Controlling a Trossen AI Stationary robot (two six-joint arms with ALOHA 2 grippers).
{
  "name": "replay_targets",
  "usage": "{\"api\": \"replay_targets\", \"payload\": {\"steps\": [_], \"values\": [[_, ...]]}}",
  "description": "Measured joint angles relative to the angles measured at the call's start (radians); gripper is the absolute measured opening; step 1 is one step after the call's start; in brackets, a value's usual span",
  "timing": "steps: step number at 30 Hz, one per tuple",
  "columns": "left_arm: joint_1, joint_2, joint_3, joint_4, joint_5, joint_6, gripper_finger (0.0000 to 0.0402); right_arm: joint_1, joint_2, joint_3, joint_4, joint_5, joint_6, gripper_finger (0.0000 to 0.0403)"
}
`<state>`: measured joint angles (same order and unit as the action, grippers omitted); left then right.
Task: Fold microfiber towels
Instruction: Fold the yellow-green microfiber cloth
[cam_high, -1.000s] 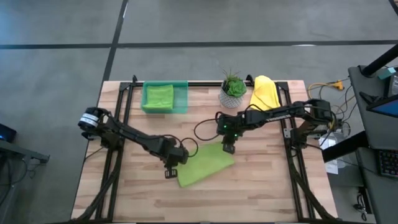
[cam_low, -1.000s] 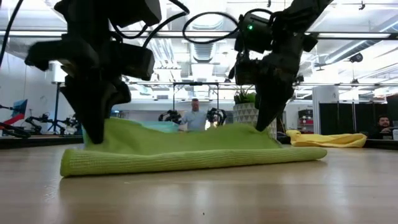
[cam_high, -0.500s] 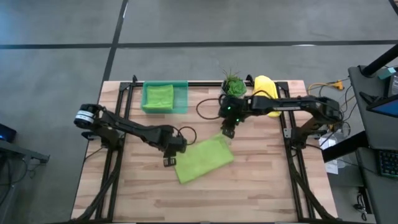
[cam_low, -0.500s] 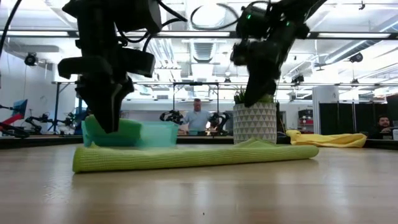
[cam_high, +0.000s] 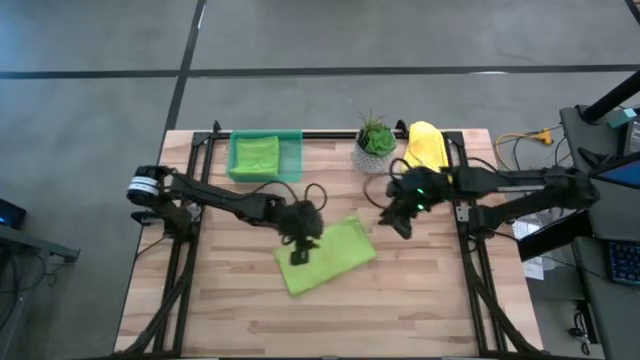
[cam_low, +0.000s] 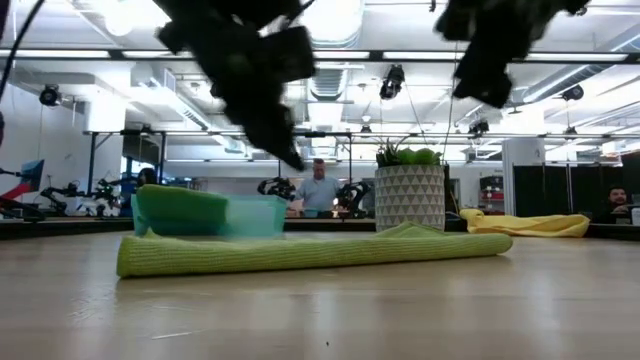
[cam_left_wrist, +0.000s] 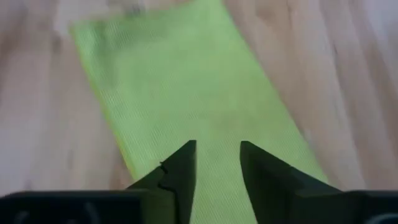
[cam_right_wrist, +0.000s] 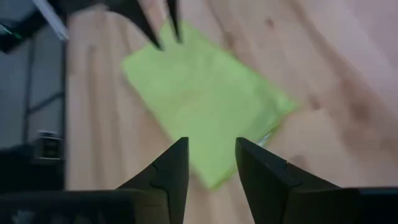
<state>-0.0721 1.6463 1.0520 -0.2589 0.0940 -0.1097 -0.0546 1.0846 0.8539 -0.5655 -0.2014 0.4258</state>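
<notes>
A lime green towel (cam_high: 326, 256) lies folded flat on the wooden table; it also shows in the low view (cam_low: 310, 250). My left gripper (cam_left_wrist: 217, 149) is open and hovers above the towel's left part (cam_high: 300, 250), touching nothing. My right gripper (cam_right_wrist: 210, 146) is open and raised off the table, to the right of the towel (cam_high: 395, 218). A second lime green towel (cam_high: 255, 155) lies in the see-through green tray (cam_high: 292, 160). A yellow towel (cam_high: 425, 146) lies crumpled at the far right. The teal towel is out of view.
A small potted plant (cam_high: 375, 146) stands at the far edge between the tray and the yellow towel. Black frame rails (cam_high: 190, 220) run along the table's left and right sides. Bare wood lies in front of the towel (cam_high: 330, 320). People show in the room behind.
Both grippers have come up off the lime green towel's far edge. My left gripper has gone right, over the towel. My right gripper has gone toward the table's right edge. The towel's raised far edge has dropped, and the towel lies flat.
</notes>
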Motion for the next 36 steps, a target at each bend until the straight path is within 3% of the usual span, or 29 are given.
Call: {"api": "replay_targets", "payload": {"steps": [3,7,14,19,22,26,33,36], "values": [[0.037,0.092,0.081,0.023,0.02,0.036,0.0071,0.089,-0.096,-0.046,0.006,0.079,0.128,0.012],[0.058,0.244,0.229,-0.003,0.136,0.198,0.001,0.209,-0.192,-0.08,0.006,0.199,0.272,0.0119],[0.078,0.437,0.482,-0.073,0.114,0.409,0.0001,0.36,-0.275,-0.075,0.001,0.354,0.455,0.012],[0.078,0.52,0.584,-0.087,0.149,0.486,0.0,0.405,-0.275,-0.074,0.0,0.389,0.53,0.012],[0.09,0.567,0.613,-0.122,0.148,0.492,0.0,0.409,-0.261,-0.074,0.001,0.39,0.557,0.012],[0.119,0.588,0.621,-0.144,0.034,0.47,0.0,0.408,-0.243,-0.074,0.004,0.397,0.562,0.012],[0.221,0.588,0.624,-0.203,-0.009,0.326,0.0,0.408,-0.23,-0.074,0.003,0.47,0.546,0.0117],[0.27,0.585,0.651,-0.336,-0.087,0.231,0.0,0.408,-0.231,-0.074,0.001,0.526,0.536,0.0117]]}}
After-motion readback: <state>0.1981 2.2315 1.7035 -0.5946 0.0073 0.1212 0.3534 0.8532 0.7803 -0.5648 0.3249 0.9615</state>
